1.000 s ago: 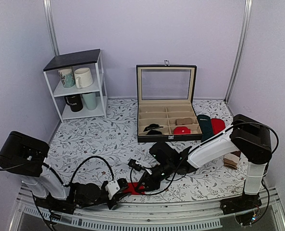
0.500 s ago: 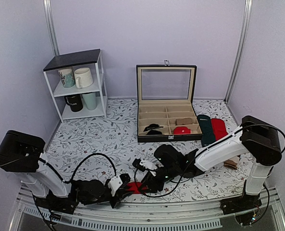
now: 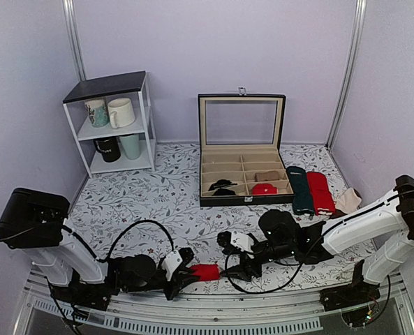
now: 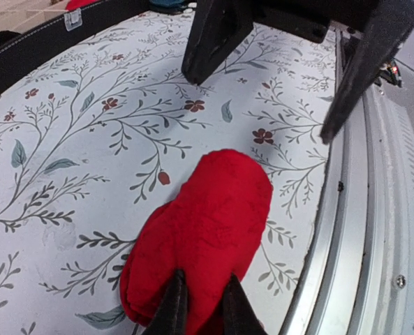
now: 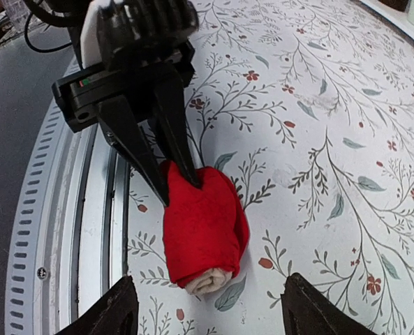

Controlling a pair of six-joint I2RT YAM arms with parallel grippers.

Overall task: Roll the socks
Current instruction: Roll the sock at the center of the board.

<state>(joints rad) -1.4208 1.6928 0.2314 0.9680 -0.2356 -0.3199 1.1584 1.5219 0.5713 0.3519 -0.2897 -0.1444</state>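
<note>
The socks [image 3: 207, 271] lie as one tight red roll on the floral table close to its near edge. The roll also fills the lower middle of the left wrist view [image 4: 210, 223]. In the right wrist view the socks [image 5: 205, 223] show a beige end [image 5: 211, 280] poking out of the roll. My left gripper [image 3: 186, 268] is shut on the roll's left end, its thin black fingers pinching the red knit [image 4: 201, 292]. My right gripper [image 3: 237, 264] stands open just right of the roll and apart from it, its two fingertips [image 5: 117, 310] wide to either side.
An open compartment case [image 3: 241, 199] stands mid-table. A dark green sock [image 3: 301, 190], a plain red sock [image 3: 320, 192] and a beige item [image 3: 348, 201] lie to its right. A white shelf with mugs [image 3: 116, 125] is at back left. A metal rail [image 3: 193, 310] runs along the near edge.
My right gripper has opened, let go of the roll and drawn back to the right. My left gripper keeps its pinch and has shifted slightly right with the roll.
</note>
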